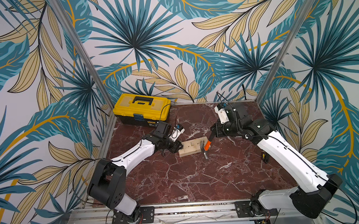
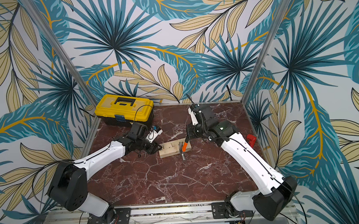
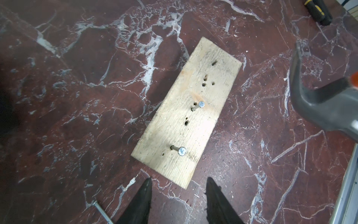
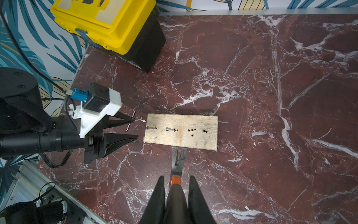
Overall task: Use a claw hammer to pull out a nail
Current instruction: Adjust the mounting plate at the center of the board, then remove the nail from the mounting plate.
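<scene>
Silver-headed, orange-necked claw hammer [image 4: 177, 166] clamped in right gripper [image 4: 176, 178]; left gripper [image 4: 135, 128] parted, empty

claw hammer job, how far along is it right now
Done: one loose nail lies on the table by the open left pincer, and the wooden board has empty holes. In hand: the right pincer grips the claw hammer, claw at the board's edge. Left: two nails stand in the board.

Bright even light w/ soft shadows; left wrist view dark-edged, top views bit soft.
</scene>
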You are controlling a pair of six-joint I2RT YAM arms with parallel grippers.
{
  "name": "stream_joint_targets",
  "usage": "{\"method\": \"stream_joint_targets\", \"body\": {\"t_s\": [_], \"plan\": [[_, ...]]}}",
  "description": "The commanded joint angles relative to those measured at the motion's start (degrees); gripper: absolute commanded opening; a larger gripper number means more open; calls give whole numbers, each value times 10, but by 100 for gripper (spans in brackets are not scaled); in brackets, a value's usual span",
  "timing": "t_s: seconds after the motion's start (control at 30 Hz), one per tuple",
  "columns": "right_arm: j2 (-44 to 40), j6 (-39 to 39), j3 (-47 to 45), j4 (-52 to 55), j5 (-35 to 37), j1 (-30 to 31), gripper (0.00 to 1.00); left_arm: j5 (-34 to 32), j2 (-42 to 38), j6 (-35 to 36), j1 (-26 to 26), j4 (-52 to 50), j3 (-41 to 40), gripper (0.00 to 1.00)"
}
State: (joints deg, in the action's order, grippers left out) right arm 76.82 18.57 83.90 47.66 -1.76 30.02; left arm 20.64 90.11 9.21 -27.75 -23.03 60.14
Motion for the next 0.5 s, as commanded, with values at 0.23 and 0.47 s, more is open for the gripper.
{"method": "stream_joint_targets", "body": {"t_s": [0.23, 0.47], "plan": [[24, -3, 40, -15, -12, 12, 0, 9, 55, 53, -9, 52, 13, 45], [48, 4, 50, -14, -16, 19, 0, -14, 73, 58, -23, 59, 24, 45]]}}
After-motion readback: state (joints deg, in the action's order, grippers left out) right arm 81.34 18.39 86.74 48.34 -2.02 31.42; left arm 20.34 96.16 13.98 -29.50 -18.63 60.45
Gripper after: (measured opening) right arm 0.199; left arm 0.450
